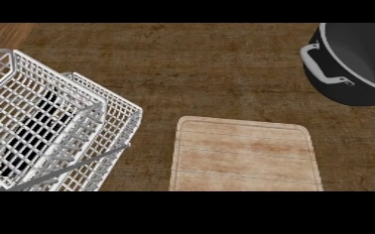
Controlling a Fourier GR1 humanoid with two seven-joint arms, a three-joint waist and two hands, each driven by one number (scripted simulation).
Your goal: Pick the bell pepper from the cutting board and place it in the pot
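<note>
View: looking steeply down on a brown, wood-grained worktop [205,64].
Cutting board: a pale wooden cutting board [245,153] with rounded corners and a thin groove near its rim lies flat at the lower middle. Its near edge is cut off by the view's lower edge.
Pot: a black pot [344,91] stands well apart from the cutting board, beyond it and to its right. It is partly cut off by the view's right edge. Its grey handle [320,67] points to the side the cutting board is on, and what shows of its inside is dark grey.
Bell pepper: the bell pepper cannot be seen. The cutting board's top shows only bare wood, so I cannot tell where the bell pepper is.
Dish rack: a white wire dish rack [58,124] sits just left of the cutting board, not touching it.
Robot hands: neither the left robot hand nor the right robot hand is in view, so I cannot tell how far open either is or what it holds.
</note>
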